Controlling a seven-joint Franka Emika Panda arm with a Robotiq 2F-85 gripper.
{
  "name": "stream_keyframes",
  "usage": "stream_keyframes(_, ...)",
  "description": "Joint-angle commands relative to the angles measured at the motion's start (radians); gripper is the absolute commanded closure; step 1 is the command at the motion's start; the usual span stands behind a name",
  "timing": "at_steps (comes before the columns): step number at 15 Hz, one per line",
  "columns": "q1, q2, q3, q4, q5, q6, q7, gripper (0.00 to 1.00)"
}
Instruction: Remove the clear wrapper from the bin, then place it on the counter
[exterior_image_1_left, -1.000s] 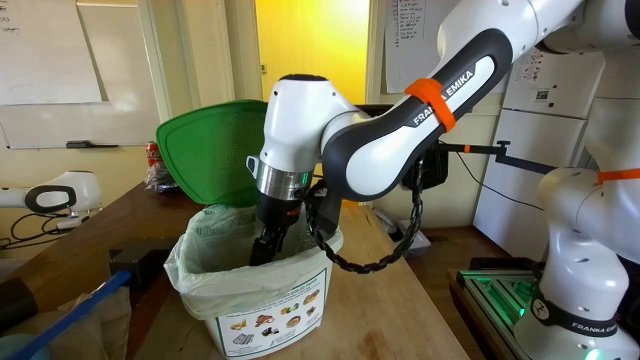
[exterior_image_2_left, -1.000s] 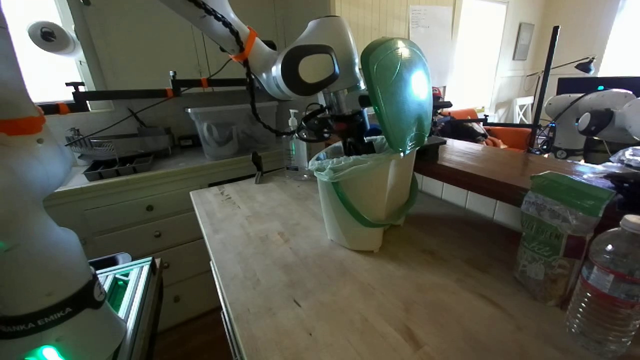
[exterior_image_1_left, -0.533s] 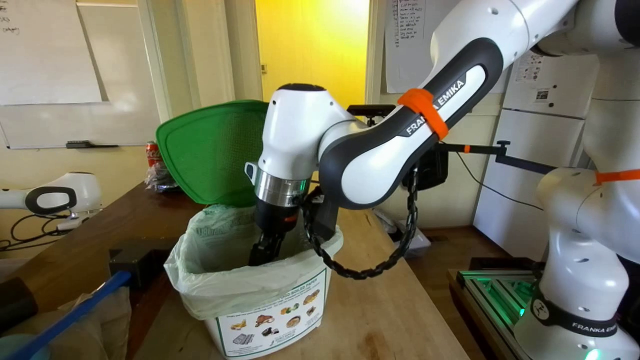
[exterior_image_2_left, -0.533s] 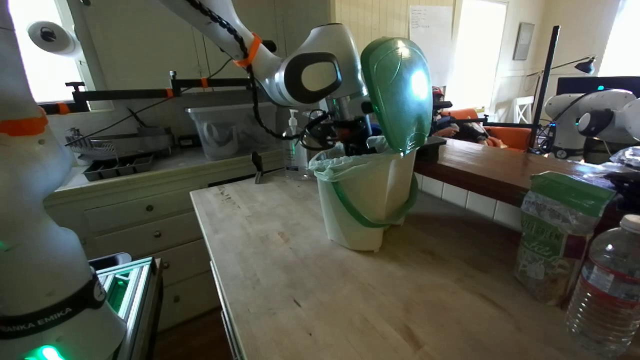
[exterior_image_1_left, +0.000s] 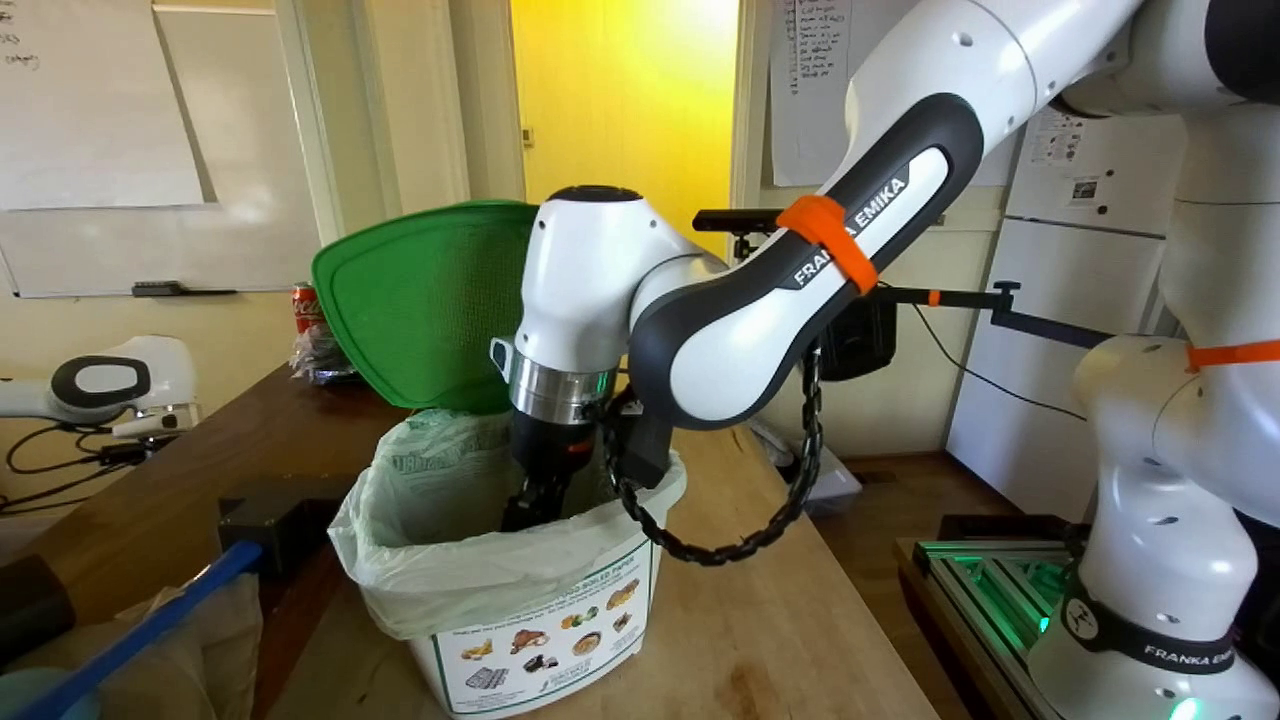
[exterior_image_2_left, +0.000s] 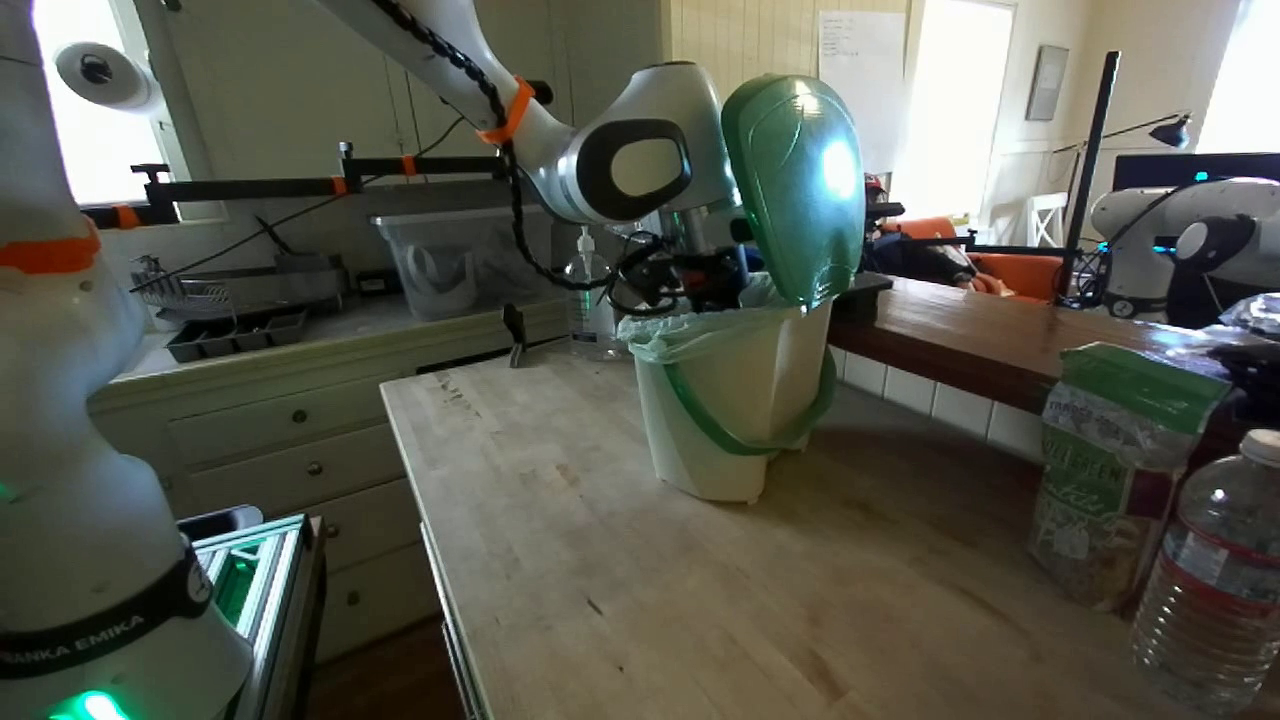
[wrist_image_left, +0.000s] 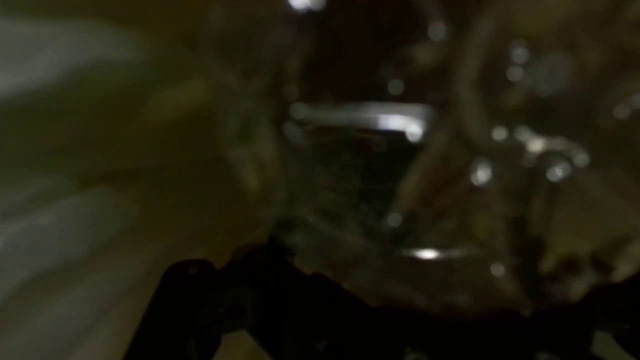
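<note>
In an exterior view the gripper (exterior_image_1_left: 520, 515) points down inside the bin (exterior_image_1_left: 548, 640), the liner (exterior_image_1_left: 400, 575) around it and the raised lid (exterior_image_1_left: 425, 310) just beside it. In an exterior view the bin and liner hide the gripper's lower end, with the counter (exterior_image_2_left: 560, 540) below it and a bottle (exterior_image_2_left: 1215, 580) well apart from it. In the wrist view, dark and blurred, the wrapper (wrist_image_left: 355, 170) sits in the bin right before the gripper, and the fingers (wrist_image_left: 180, 300) are spread, not pressed together, though I cannot tell whether they are pinching it.
</note>
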Motion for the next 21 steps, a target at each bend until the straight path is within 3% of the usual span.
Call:
stream_keyframes(1, 0.012, 0.028, -0.013, 0.017, 0.017, 0.018, -0.017, 0.0)
stream_keyframes(3, 0.013, 0.034, -0.014, 0.02, 0.015, 0.017, -0.017, 0.05)
stream_keyframes(5, 0.013, 0.04, -0.014, 0.022, 0.017, 0.017, -0.019, 0.3)
stream_keyframes(6, 0.013, 0.042, -0.015, 0.023, 0.016, 0.016, -0.02, 0.31)
stream_keyframes(14, 0.016, 0.036, -0.013, 0.02, 0.024, 0.014, -0.03, 0.95)
stream_keyframes(15, 0.017, 0.032, -0.013, 0.018, 0.021, 0.015, -0.028, 1.0)
stream_keyframes(21, 0.02, 0.001, -0.012, 0.005, 0.02, 0.013, -0.028, 1.0)
